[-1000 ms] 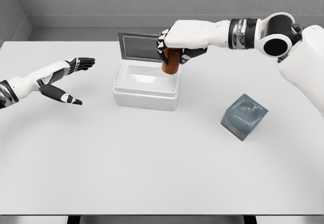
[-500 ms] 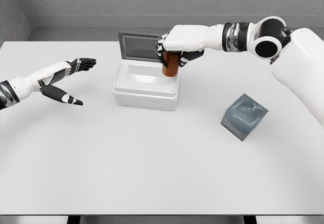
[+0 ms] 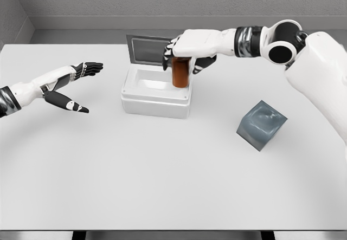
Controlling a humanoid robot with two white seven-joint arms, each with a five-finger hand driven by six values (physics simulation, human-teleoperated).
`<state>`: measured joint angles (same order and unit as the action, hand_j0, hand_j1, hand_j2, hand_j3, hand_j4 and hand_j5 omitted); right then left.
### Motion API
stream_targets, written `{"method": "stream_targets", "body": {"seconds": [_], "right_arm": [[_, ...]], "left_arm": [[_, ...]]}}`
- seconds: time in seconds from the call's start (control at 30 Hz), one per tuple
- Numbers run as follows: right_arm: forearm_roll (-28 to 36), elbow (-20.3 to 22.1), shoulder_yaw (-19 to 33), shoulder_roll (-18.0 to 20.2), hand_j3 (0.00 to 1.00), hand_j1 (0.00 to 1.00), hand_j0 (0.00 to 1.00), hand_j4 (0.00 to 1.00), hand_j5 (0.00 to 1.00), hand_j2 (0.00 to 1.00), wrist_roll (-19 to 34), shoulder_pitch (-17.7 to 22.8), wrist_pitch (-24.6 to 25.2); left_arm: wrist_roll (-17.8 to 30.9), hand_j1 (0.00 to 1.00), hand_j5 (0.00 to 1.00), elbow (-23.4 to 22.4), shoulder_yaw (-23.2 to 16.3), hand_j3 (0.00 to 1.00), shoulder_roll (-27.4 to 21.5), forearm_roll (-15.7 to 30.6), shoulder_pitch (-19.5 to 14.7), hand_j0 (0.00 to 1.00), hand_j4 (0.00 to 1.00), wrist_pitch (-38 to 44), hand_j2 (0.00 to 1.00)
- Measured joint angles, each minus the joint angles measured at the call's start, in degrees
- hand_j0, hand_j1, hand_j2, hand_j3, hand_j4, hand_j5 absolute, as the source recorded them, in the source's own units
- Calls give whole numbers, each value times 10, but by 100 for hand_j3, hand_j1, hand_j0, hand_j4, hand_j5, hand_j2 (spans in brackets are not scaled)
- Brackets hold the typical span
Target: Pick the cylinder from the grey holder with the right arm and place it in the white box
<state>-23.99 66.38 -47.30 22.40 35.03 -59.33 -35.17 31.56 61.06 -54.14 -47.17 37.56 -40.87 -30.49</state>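
From the head view, the right hand (image 3: 187, 49) held the brown cylinder (image 3: 180, 72) in curled fingers over the right end of the white box (image 3: 156, 96), its lower part still above the rim. Released off-centre, it could catch that right wall and tip out onto the table (image 3: 162, 175). The cylinder's long axis stood upright, top in the palm. The left hand (image 3: 73, 85) hovered spread and empty, well apart; the grey holder (image 3: 261, 124) sat vacant.

Single head view — looking down over table (image 3: 162, 169).
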Motion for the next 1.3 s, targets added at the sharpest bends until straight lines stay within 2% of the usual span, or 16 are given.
{"method": "stream_targets", "body": {"seconds": [0.17,0.37,0.47,0.53,0.67,0.73,0.8,0.9,1.07,1.3], "right_arm": [[-3,11,-1,1,100,100,100,100,100,100,0,2,0],[-2,74,-16,21,100,100,100,100,100,100,0,26,0],[-1,118,-17,55,100,100,100,100,100,100,0,44,0],[-1,153,0,93,100,100,100,100,100,100,0,69,0],[1,201,64,182,100,100,100,100,100,100,0,148,-1],[1,209,114,212,100,100,100,100,100,100,0,188,-1],[2,213,154,230,100,100,100,100,100,100,0,192,0],[2,216,183,243,100,100,100,100,100,100,0,192,0],[2,217,199,248,100,100,100,100,100,100,0,195,0],[2,215,203,245,100,100,100,100,100,100,0,200,0]], "left_arm": [[0,100,100,0,0,100,0,0,0,100,100,0,100],[0,100,100,1,0,100,-2,0,-1,100,100,-3,100],[1,100,100,4,1,100,-5,3,-14,100,100,-4,100],[2,100,100,6,1,100,-6,4,-18,100,100,-4,100],[4,100,100,0,2,100,2,4,-80,100,100,17,100],[5,100,100,-7,3,100,18,5,-101,100,100,37,100],[5,100,100,-18,3,100,44,7,-109,100,100,56,100],[6,100,100,-34,10,100,81,27,-111,100,100,80,100],[6,100,100,-66,22,100,122,36,-112,100,100,100,100],[7,100,100,-77,25,100,141,36,-121,100,100,105,100]]}}
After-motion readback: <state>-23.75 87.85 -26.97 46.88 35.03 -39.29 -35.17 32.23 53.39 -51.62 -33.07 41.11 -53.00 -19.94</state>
